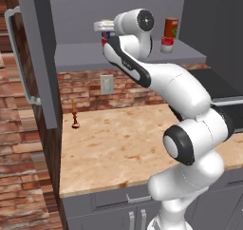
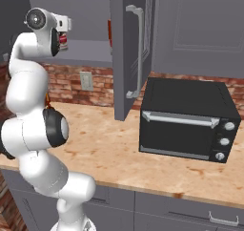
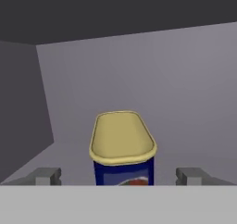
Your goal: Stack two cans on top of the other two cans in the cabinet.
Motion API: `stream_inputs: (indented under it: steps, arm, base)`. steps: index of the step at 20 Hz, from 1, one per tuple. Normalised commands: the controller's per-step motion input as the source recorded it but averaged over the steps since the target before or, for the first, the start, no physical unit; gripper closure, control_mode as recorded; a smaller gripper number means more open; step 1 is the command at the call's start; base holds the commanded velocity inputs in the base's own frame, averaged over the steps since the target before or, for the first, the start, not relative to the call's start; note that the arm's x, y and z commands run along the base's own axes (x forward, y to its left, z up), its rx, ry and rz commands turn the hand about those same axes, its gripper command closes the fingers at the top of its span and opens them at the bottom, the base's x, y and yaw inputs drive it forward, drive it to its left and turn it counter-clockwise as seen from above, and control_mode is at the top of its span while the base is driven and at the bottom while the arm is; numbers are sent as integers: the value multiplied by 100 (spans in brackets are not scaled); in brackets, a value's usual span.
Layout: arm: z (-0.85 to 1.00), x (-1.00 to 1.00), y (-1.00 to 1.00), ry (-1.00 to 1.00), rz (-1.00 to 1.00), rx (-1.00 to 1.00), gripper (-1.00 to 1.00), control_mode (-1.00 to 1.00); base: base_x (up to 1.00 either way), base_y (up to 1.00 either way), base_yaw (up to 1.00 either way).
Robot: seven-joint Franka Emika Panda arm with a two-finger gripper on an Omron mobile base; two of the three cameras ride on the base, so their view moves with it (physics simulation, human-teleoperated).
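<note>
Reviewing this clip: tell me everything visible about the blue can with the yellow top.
The blue can is squat, with a dark blue wall, a pale yellow lid with a raised rim and a label patch showing a red mark low on its front. It stands upright inside the grey cabinet, the back wall behind it. The gripper is open, its fingertips wide to either side and clear of the can. What it rests on is hidden.

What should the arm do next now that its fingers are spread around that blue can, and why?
Probably draw the gripper straight back out of the cabinet. Its fingers stand wide, clear of the blue can on both sides, so the can looks released. On the shelf the orange can already sits on a red-and-white can. Whether the blue can rests on the other one I cannot tell.
</note>
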Motion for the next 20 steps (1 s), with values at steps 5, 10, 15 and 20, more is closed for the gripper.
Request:
stream_inputs:
  steps: [5, 10, 15, 20]
  arm:
    - [0, -46, -11, 0, 0, 0, -100, -100]
    - [2, -65, -32, 0, 0, 0, -100, -100]
    - [17, -77, -39, 0, 0, 0, -100, -100]
    - [28, -84, -27, 1, 0, 0, -100, -100]
  base:
    - [0, 0, 0]
    - [0, 0, 0]
    - [0, 0, 0]
    - [0, 0, 0]
